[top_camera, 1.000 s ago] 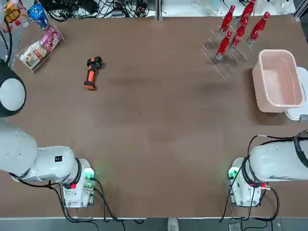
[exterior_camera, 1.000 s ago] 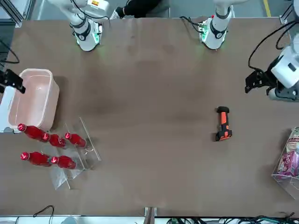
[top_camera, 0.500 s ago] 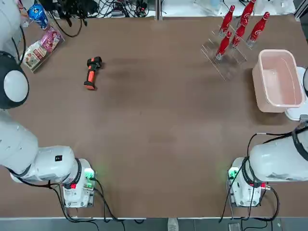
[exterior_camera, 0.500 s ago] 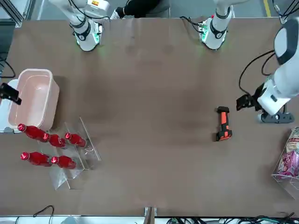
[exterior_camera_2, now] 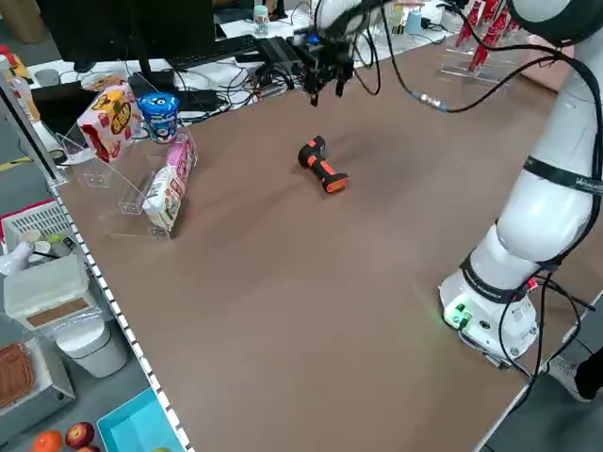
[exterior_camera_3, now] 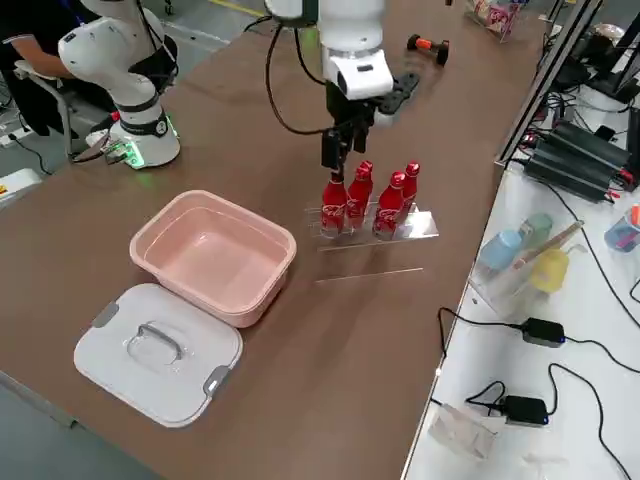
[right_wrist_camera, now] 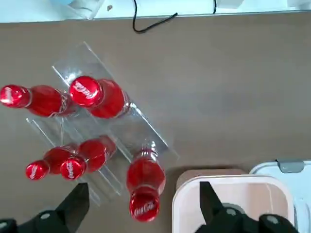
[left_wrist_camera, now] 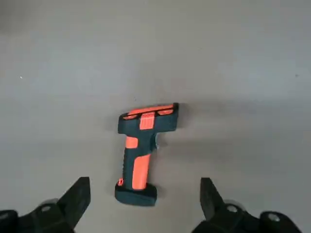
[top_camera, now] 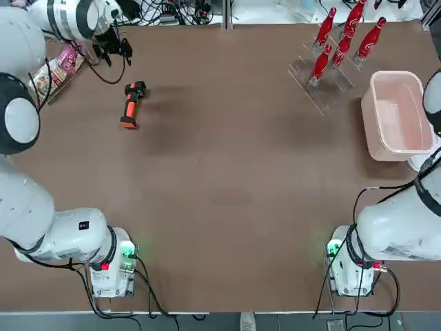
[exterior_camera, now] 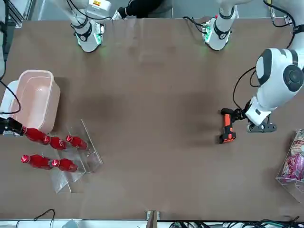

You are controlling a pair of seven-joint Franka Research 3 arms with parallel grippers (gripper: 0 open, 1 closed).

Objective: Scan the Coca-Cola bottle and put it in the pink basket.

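Red Coca-Cola bottles point(right_wrist_camera: 146, 174): five, caps red, script white; all upright in the rack, and I cannot tell which one is the task's.
Clear rack point(exterior_camera_3: 415, 226): transparent plastic, on the brown surface point(top_camera: 227, 179), near the basket.
Pink basket point(exterior_camera_3: 215, 245): rounded corners, open top, no bottle inside that I can see.
White lid point(exterior_camera_3: 150, 375): grey clips, one handle; I see it lying flat beside the basket.
Scanner point(left_wrist_camera: 141, 165): black and orange, lying on the surface.
My left hand point(left_wrist_camera: 145, 179): open, holding nothing, above the surface near the scanner.
My right hand point(right_wrist_camera: 146, 185): open, holding nothing, above the bottles, close to the basket.
Snack packets point(exterior_camera_2: 168, 188): at my far left, in a clear holder.
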